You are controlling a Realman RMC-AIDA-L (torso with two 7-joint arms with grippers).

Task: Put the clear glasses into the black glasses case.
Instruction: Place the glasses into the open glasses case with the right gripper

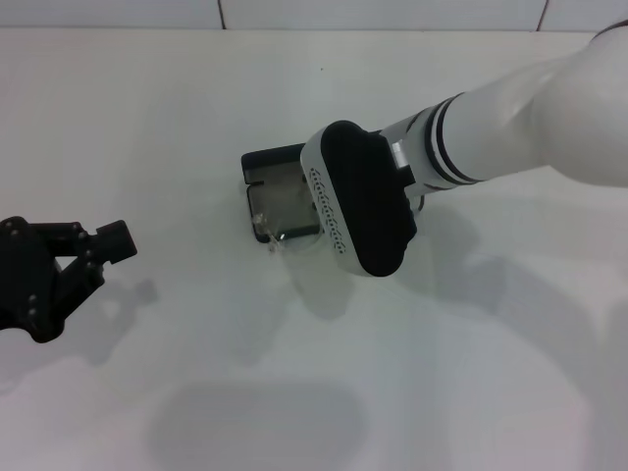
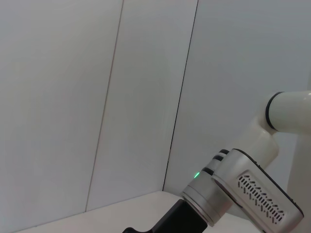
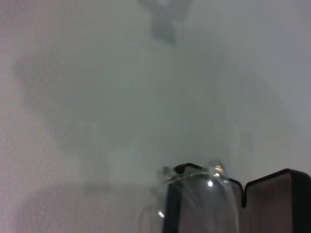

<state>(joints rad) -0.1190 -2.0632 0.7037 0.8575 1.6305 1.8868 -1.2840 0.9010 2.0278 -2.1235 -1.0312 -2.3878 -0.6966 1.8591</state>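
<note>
A: Surface and room?

B: Plain white table, matte, soft shadows on it. White panelled wall behind, thin dark seams. In the head view a strip of that wall runs along the far table edge.

A: What's hidden or cut off?

B: Right arm comes in from the upper right, and its wrist housing, white with a black face and a row of vent slots, sits over the right part of the black glasses case. Right gripper itself is under that housing, so its fingers: cannot tell. Right wrist view shows none of them either. Left arm is cut off at the left frame edge.

A: Left gripper?

B: Left gripper is raised at the left edge, well apart from the case, black fingers nearly closed, nothing between them. Left wrist view shows the wall, a strip of table and the right arm's housing farther off.

A: Case and glasses?

B: Case sits mid-table, open, dark rim, grey inside showing. Clear glasses are at the near end of the case, partly over its rim, hard to make out, mostly glints. Directly beside and under the right wrist housing. In the right wrist view the clear frame arcs over the case's edge. Whether they're gripped or resting, can't tell.
</note>
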